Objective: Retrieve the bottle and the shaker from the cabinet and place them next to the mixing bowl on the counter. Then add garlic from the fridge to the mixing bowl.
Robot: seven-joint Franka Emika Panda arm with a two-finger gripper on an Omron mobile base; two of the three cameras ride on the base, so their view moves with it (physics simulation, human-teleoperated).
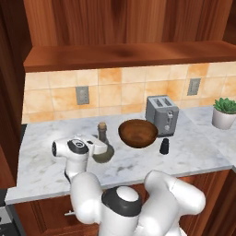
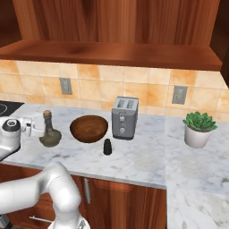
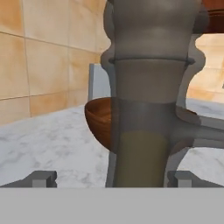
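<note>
The bottle (image 1: 103, 142), olive glass with a cork, stands upright on the marble counter just left of the brown mixing bowl (image 1: 138, 132). A small black shaker (image 1: 164, 146) stands at the bowl's front right. My gripper (image 1: 98, 148) is level with the bottle, coming at it from the left, and open. In the hand view the bottle (image 3: 142, 131) looms very close between the two fingertips (image 3: 41, 178), which stand wide on either side without touching it; the bowl (image 3: 98, 120) shows behind. From the right, the bottle (image 2: 49, 132), bowl (image 2: 89, 128), shaker (image 2: 107, 146) and gripper (image 2: 35, 129) line up. The garlic is out of view.
A steel toaster (image 1: 162, 115) stands behind the bowl to the right, and a potted plant (image 1: 224, 112) sits at the far right. Wooden cabinets (image 1: 124, 23) hang overhead. A stove corner (image 2: 6, 107) shows at the far left. The counter edge (image 1: 115, 182) runs in front.
</note>
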